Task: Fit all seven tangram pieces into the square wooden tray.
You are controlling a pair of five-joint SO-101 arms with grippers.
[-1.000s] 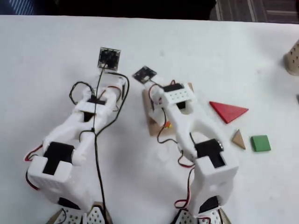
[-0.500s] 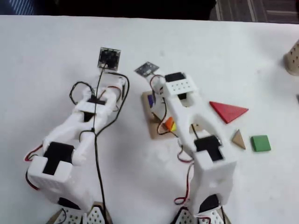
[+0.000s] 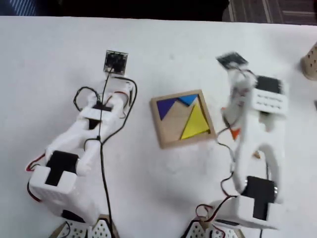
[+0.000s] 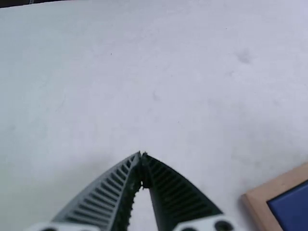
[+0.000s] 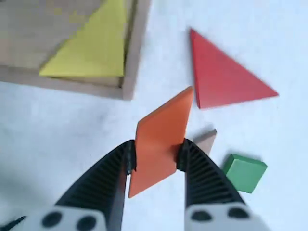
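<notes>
Placing: flat orange wooden parallelogram [image 5: 159, 142] clamped in right gripper [image 5: 157, 148] beside square wooden tray [image 5: 136, 48]; next, carrying it further right, away from the tray.

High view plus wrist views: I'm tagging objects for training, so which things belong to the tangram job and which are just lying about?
Job: wooden tray; dark blue piece, light blue piece and yellow piece in it; orange piece in the right arm's jaws; red triangle, tan triangle, green square on the table.
Lying about: perforated tan object at the table's edge.
</notes>
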